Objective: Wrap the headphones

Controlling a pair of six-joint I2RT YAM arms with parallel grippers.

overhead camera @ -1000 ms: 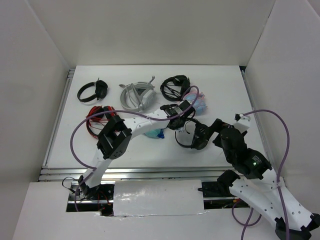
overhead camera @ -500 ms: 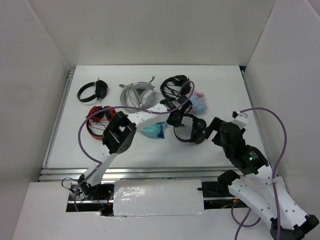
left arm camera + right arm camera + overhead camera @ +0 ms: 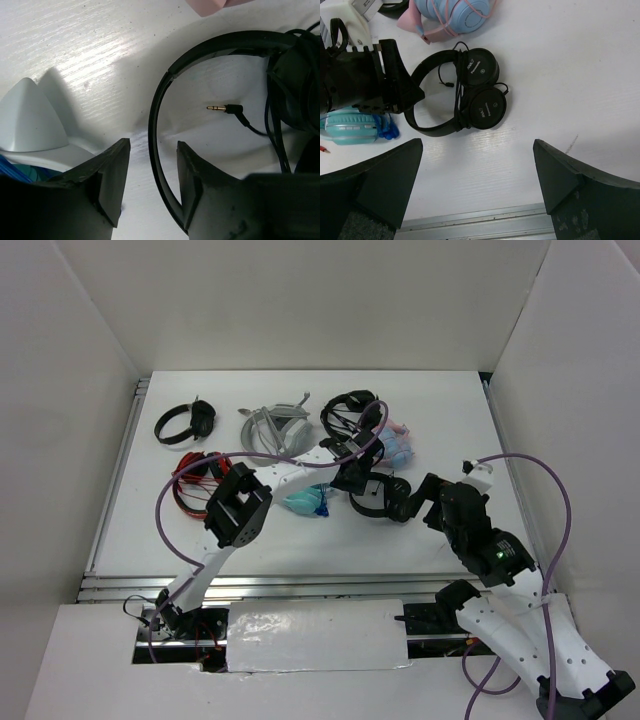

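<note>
Wrapping progress: late, as I judge it; the cable is already wound round the headphones, with only the short plug end free.
Headphones (image 3: pixel 482 107): flat on the white counter (image 3: pixel 560 60), right of its middle in the top view, with the two round earcups side by side and touching and the thin headband (image 3: pixel 153 120) arcing away toward the left arm.
Cable (image 3: pixel 458 100): thin black strands are wound together across the two ends of the band, beside the earcups; how many turns they make is too fine to tell.
Plug (image 3: pixel 222 107): lies free on the counter inside the headband's arc, held by nothing.
Left jaws: spread, one finger on each side of the headband, straddling it; whether either finger touches the band I cannot tell.
Right jaws: spread wide and holding nothing, hovering above the counter just on the near side of the earcups.
Neighbours: a light blue pair (image 3: pixel 350 129) lies just beside the left jaws, and a pink-and-blue pair (image 3: pixel 452 12) sits beyond the headband, apart from it.
Left to do: by my reading, steady the band and tuck in the plug end.
</note>
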